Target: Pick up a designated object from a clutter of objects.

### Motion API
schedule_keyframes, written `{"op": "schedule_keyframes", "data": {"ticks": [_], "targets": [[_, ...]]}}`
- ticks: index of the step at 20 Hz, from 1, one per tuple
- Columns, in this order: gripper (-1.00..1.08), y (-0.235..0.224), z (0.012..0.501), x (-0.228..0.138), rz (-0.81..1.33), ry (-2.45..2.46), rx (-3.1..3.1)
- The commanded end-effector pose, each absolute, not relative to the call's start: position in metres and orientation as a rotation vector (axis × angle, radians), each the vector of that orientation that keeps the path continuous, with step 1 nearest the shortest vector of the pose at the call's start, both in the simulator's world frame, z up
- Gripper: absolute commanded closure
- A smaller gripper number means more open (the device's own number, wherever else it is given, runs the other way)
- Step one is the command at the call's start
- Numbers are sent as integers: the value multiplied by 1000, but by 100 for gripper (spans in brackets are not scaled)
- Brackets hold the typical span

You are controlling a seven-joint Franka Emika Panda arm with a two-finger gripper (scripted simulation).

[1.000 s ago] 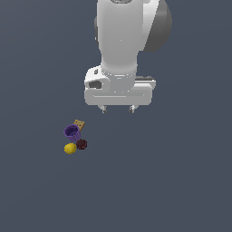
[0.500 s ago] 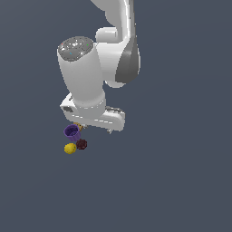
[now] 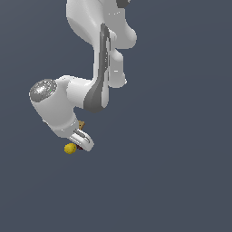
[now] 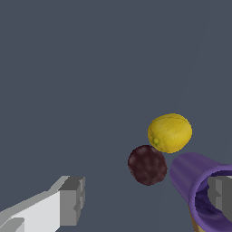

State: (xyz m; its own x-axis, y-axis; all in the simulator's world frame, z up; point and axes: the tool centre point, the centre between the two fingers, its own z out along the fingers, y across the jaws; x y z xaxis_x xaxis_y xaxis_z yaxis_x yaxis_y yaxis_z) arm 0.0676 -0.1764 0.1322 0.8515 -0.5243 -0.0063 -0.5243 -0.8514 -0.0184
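The designated object, a bright yellow lemon-like lump [image 4: 170, 132], lies on the grey floor beside the dark red knobbly ball [image 4: 147, 165] and the purple cup [image 4: 204, 190]. My gripper [image 4: 145, 195] is open above this clutter, jaws wide apart. One finger [image 4: 68, 199] is off to the side over bare floor. The other finger [image 4: 220, 192] shows through the cup's mouth. The lump is beyond the fingertips and untouched. In the exterior view the lump [image 3: 69, 148] peeks out beside my hand [image 3: 83, 139], which hides the cup.
A sliver of the tan box [image 3: 81, 124] shows behind my hand, and one [image 4: 194, 224] shows under the cup. The bent arm [image 3: 99, 86] hangs over the clutter. Plain grey floor [image 3: 172, 172] surrounds everything.
The arm has swung down and toward the exterior view's left, over the clutter. The hand now covers the purple cup and most of the red ball. The objects have not moved.
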Motion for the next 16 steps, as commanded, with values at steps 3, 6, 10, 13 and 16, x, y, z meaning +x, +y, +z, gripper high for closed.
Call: {"op": "schedule_keyframes", "data": {"ticks": [3, 6, 10, 13, 16], "targets": [[-92, -209, 104, 63, 0, 989, -2972], [-92, -223, 91, 60, 0, 1047, -2957], [-92, -233, 82, 58, 0, 1089, -2946], [-92, -233, 82, 57, 2, 1088, -2947], [-92, -233, 79, 57, 2, 1088, -2947]]}}
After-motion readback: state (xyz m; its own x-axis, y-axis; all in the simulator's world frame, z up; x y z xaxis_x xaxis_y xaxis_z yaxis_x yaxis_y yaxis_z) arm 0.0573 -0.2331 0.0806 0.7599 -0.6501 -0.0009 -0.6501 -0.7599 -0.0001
